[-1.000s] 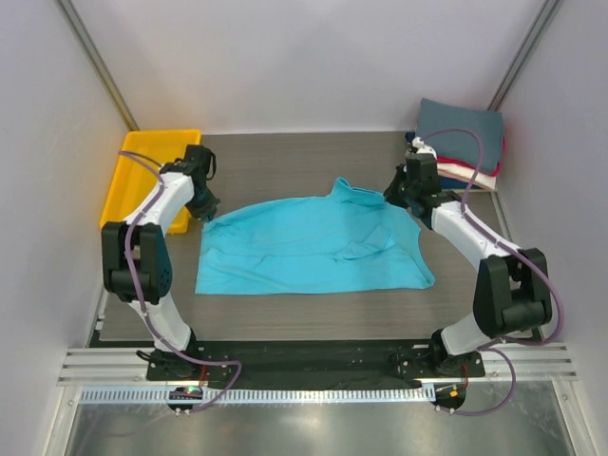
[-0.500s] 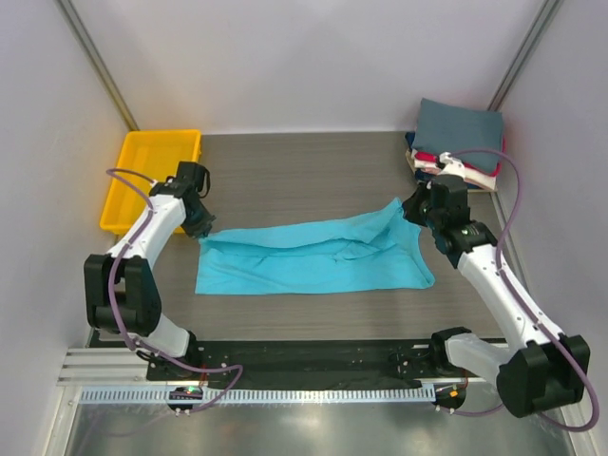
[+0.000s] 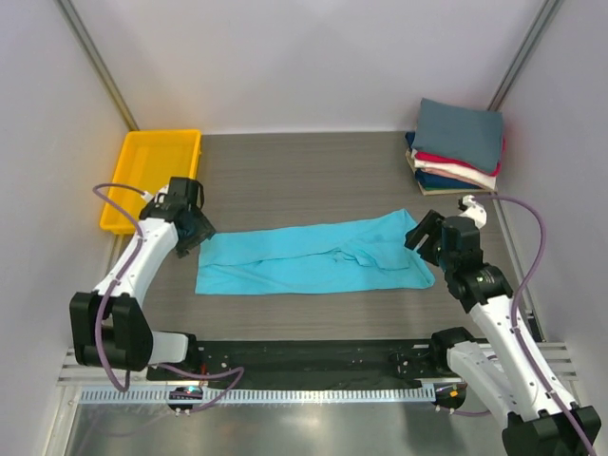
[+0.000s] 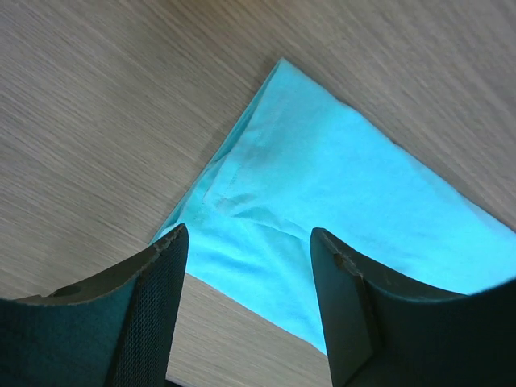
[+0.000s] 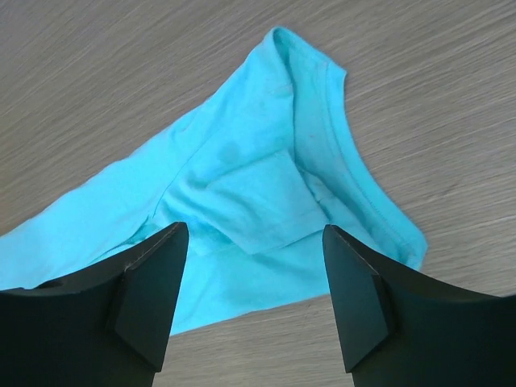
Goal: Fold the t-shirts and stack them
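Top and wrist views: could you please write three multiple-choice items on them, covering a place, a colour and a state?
1. Where does the tray sit? A far left; B far right; C near centre.
2. What colour tops the stack? A red; B grey; C navy.
3. How is the left gripper? A gripping the tray; B open, empty; C shut, empty.
Answers: 1 A, it sits in the far left corner. 2 B, grey lies above red. 3 B, its jaws stand apart above the shirt.
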